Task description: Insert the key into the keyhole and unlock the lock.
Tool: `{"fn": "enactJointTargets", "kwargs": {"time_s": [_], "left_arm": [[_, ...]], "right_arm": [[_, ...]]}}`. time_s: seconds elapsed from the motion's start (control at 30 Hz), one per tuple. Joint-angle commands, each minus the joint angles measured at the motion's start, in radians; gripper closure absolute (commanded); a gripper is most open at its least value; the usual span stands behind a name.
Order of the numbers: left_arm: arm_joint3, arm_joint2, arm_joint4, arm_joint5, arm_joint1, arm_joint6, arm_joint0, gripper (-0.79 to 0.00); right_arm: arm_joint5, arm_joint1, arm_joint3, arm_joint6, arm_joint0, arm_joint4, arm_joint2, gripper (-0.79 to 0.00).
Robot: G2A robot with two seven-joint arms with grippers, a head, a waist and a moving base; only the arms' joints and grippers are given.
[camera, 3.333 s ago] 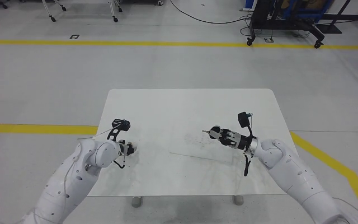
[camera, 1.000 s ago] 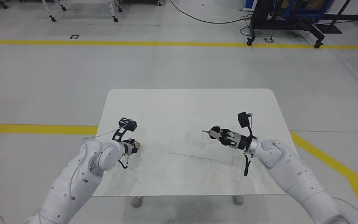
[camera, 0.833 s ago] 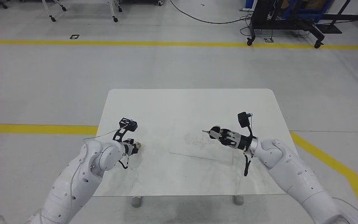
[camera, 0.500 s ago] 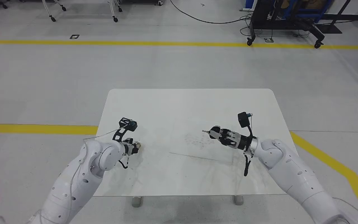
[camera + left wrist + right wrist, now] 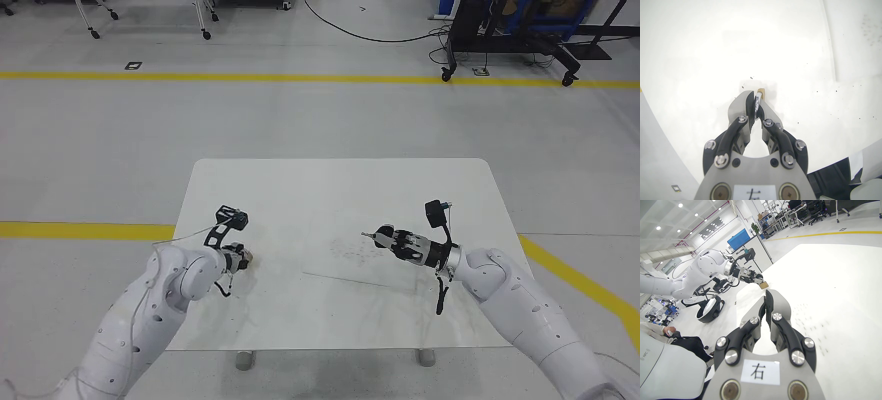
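Observation:
My left gripper (image 5: pixel 754 97) is shut on the silver shackle (image 5: pixel 756 108) of a small brass padlock (image 5: pixel 761 92), whose body pokes out past the fingertips just over the white table (image 5: pixel 734 47). In the top view that gripper (image 5: pixel 240 260) is near the table's left edge with the padlock (image 5: pixel 247 259) at its tip. The right wrist view shows it side-on, the padlock (image 5: pixel 763 285) hanging from the left gripper (image 5: pixel 758 278). My right gripper (image 5: pixel 381 239) sits right of the table's middle, shut on the key (image 5: pixel 366 236), whose thin silver tip points left toward the padlock. Its pads (image 5: pixel 769 306) are pressed together and hide the key.
The white table (image 5: pixel 330 190) has a thin seam (image 5: pixel 350 279) running across its near half and a patch of dark specks (image 5: pixel 345 250) between the two grippers. A dark wheeled frame (image 5: pixel 510 45) stands on the floor far behind.
My left arm has shifted a little to the right and toward the table's far side, and its gripper has just closed on the padlock. The right arm and the key have stayed still.

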Motion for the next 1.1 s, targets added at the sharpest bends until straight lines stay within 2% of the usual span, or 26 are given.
{"fn": "enactJointTargets", "kwargs": {"time_s": [0.0,0.1,0.23,0.37,0.43,0.5,0.73,0.8,0.9,1.07], "left_arm": [[0.000,-0.003,0.002,0.003,-0.002,0.015,0.000,0.000],[-0.007,-0.024,-0.013,0.011,-0.003,0.087,0.014,0.000],[-0.016,-0.076,-0.106,-0.027,-0.005,0.257,0.047,0.000],[0.004,-0.121,-0.275,-0.157,-0.012,0.437,0.070,0.000],[0.023,-0.123,-0.323,-0.246,-0.015,0.481,0.067,0.000],[0.027,-0.110,-0.287,-0.319,-0.015,0.476,0.053,0.000],[0.026,-0.108,-0.296,-0.321,-0.016,0.484,0.057,0.000],[0.040,-0.094,-0.388,-0.364,-0.024,0.509,0.059,0.000],[0.132,-0.069,-0.625,-0.473,-0.042,0.529,0.030,0.000],[0.294,-0.001,-0.934,-0.639,-0.071,0.428,-0.049,0.000]], "right_arm": [[0.000,0.000,0.000,0.000,0.000,0.000,0.000,0.000],[0.000,0.000,0.000,0.000,0.000,0.000,0.000,0.000],[0.000,0.000,0.000,0.000,0.000,0.000,0.000,0.000],[0.000,0.000,0.000,0.000,0.000,0.000,0.000,0.000],[0.000,0.000,0.000,0.000,0.000,0.000,0.000,0.000],[0.000,0.000,0.000,0.000,0.000,0.000,0.000,0.000],[0.000,0.000,0.000,0.000,0.000,0.000,0.000,0.000],[0.001,-0.003,-0.013,-0.014,-0.008,0.017,-0.002,0.000],[0.042,-0.017,-0.027,-0.041,-0.007,0.029,-0.019,0.000],[0.000,-0.062,-0.015,-0.101,0.032,0.118,-0.088,0.000]]}}
